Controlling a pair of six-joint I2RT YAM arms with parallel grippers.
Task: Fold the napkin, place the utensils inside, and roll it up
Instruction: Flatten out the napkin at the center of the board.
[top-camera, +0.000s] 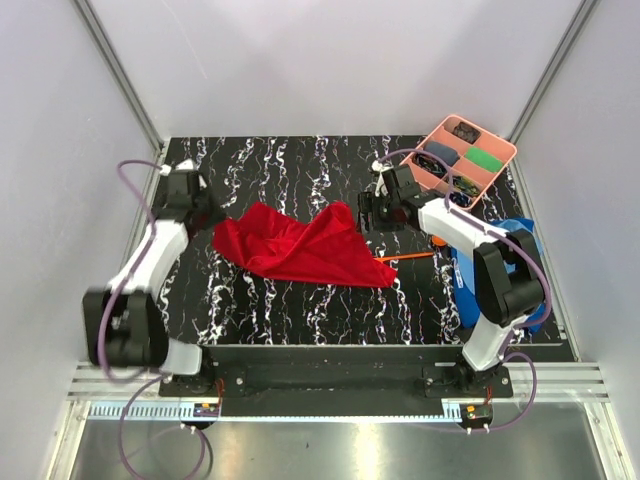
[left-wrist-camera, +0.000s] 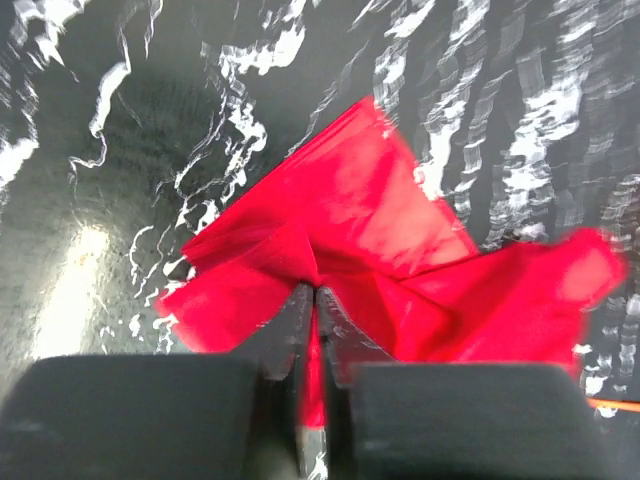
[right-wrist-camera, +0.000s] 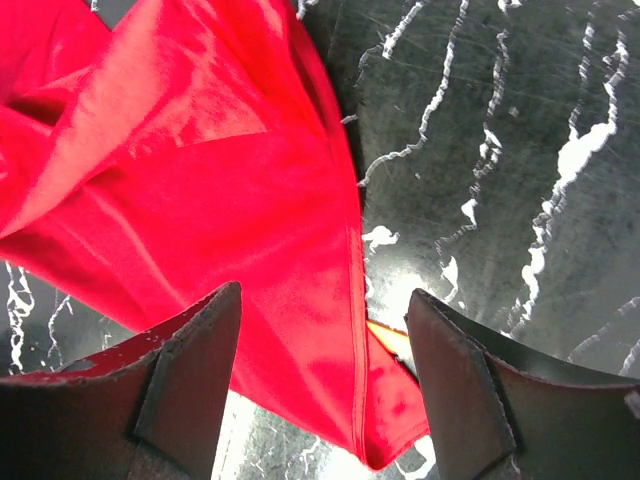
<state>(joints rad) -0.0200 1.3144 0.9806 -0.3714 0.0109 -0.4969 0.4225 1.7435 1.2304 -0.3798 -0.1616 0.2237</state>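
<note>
1. Our left pincer is nearly shut and empty above the napkin's edge; our right pincer hangs wide open over its other end, empty.
2. We see the napkin rumpled on the table, not folded.
3. We judge the utensil just beside it unplaced and the rolling undone.

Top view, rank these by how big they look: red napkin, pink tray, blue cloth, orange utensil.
Largest: red napkin.
Next: pink tray and blue cloth. I can't rank these two because the right arm hides much of the cloth.
Smallest: orange utensil, a thin sliver.
</note>
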